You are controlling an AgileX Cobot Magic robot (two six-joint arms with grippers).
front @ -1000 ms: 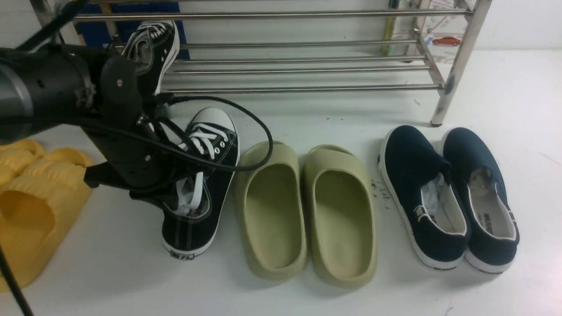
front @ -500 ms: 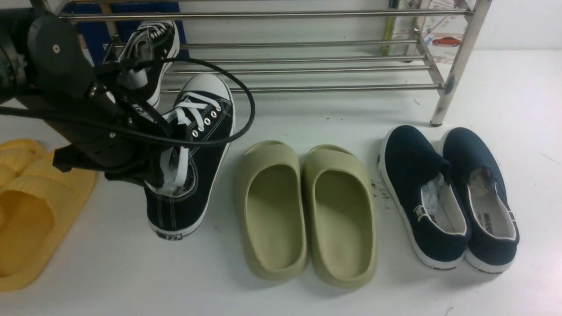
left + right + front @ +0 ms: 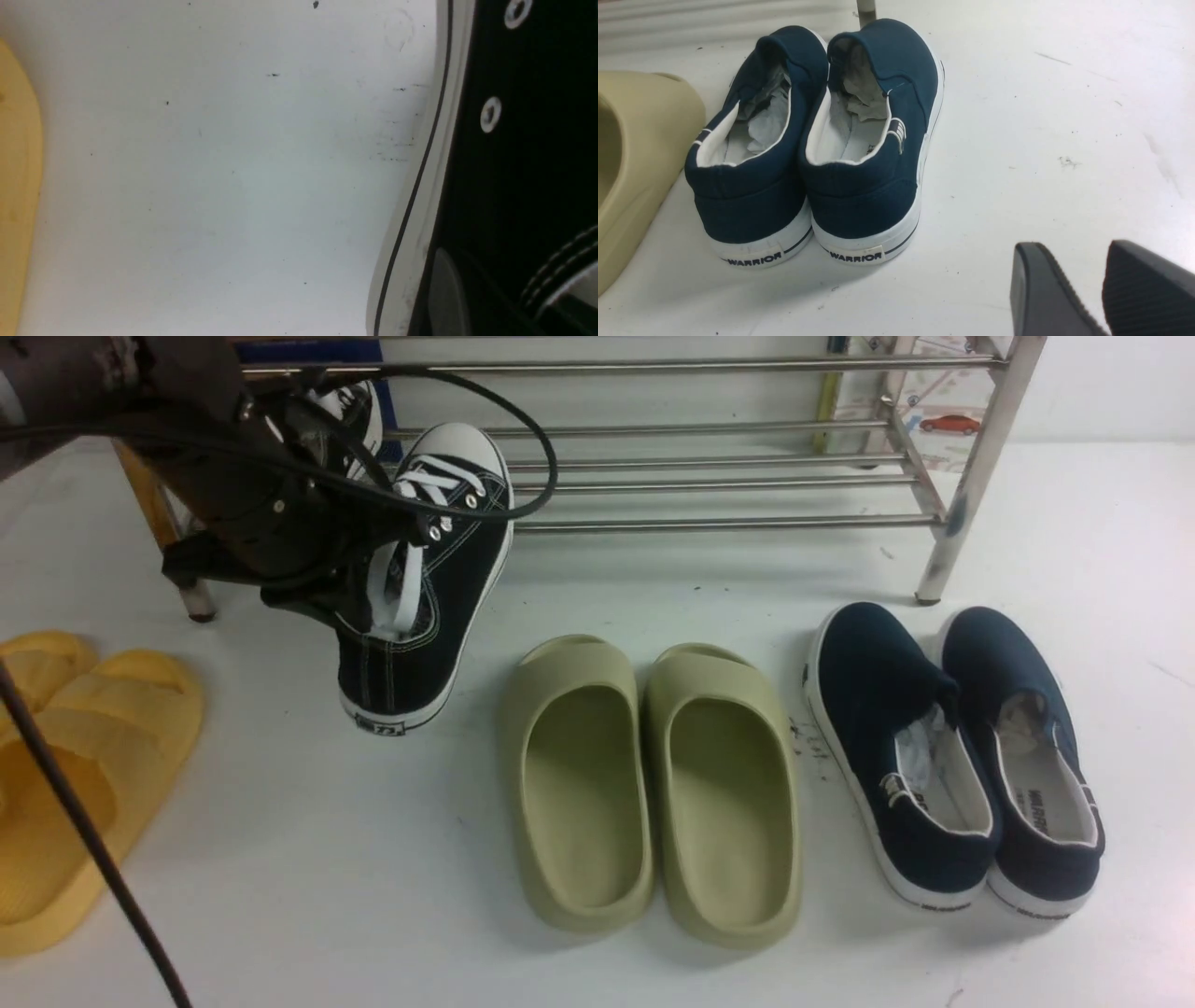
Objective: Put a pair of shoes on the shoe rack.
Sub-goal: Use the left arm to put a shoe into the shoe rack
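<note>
On shoe rack (image 3: 709, 523), one black sneaker (image 3: 362, 406)

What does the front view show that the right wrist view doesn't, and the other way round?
Front view only: a black canvas lace-up sneaker held toe-up before the shiny steel-tube shoe rack, its twin behind it, and yellow ridged slides. Right wrist view only: the right gripper, jaws apart and empty, and legible WARRIOR heel labels. Both: the navy slip-on shoes, one olive-green slide, the white floor.
</note>
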